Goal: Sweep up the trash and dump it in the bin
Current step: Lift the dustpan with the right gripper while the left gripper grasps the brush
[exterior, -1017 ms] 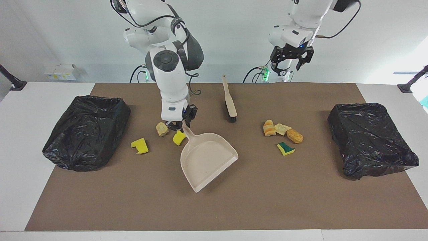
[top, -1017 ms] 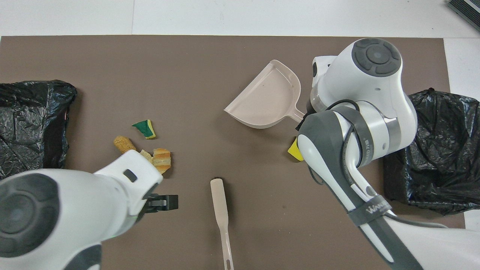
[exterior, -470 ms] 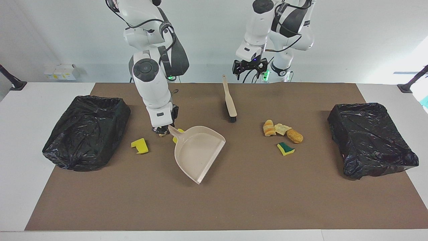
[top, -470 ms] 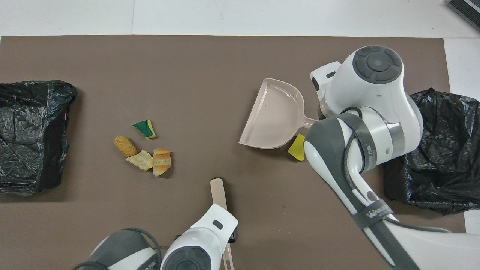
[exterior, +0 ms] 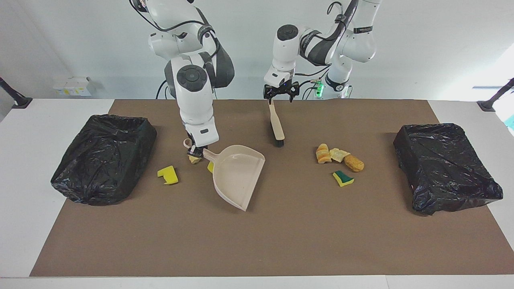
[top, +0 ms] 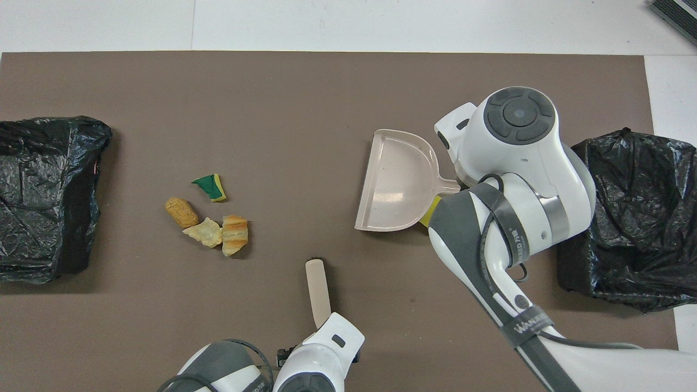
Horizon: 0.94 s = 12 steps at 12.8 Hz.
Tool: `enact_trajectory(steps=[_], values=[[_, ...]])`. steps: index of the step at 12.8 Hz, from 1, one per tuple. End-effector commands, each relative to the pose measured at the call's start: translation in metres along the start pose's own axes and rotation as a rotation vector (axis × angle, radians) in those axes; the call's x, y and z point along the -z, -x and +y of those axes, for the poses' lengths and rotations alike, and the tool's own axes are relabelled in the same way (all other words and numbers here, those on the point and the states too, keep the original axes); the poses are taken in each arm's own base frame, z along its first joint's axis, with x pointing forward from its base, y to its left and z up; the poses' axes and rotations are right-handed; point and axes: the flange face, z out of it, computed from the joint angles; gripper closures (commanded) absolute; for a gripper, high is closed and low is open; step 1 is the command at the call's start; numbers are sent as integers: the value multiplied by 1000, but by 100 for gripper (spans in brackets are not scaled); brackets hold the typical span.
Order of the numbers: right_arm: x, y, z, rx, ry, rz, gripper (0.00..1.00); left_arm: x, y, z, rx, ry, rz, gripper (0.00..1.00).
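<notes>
While the right pincer (exterior: 195, 152) grips the beige plastic dustpan (exterior: 237, 176) by its handle among three scraps, keep its lip flat on the table (exterior: 281, 241). The left pincer (exterior: 280, 93), fingers spread, should close squarely on the beige brush (exterior: 276, 122); four scraps (exterior: 339, 160) lie toward the left arm's end.

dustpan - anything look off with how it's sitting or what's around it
The dustpan is held by its handle in the right gripper and sits askew, empty. Two scraps, a tan lump and a yellow sponge piece, lie by its handle rather than at its open mouth.
</notes>
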Motion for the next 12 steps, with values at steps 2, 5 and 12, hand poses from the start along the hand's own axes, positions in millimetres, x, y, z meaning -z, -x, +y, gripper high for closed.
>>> enact_trajectory(steps=[2, 5, 12], values=[[-1, 13, -12, 47, 26, -3, 100, -9, 19, 0, -20, 2, -8, 0], [1, 11, -13, 55, 30, -3, 100, -10, 24, 3, 11, 30, -58, 63], [-1, 6, -14, 162, 40, 12, 100, 2, 20, -5, -68, -19, -123, 100]])
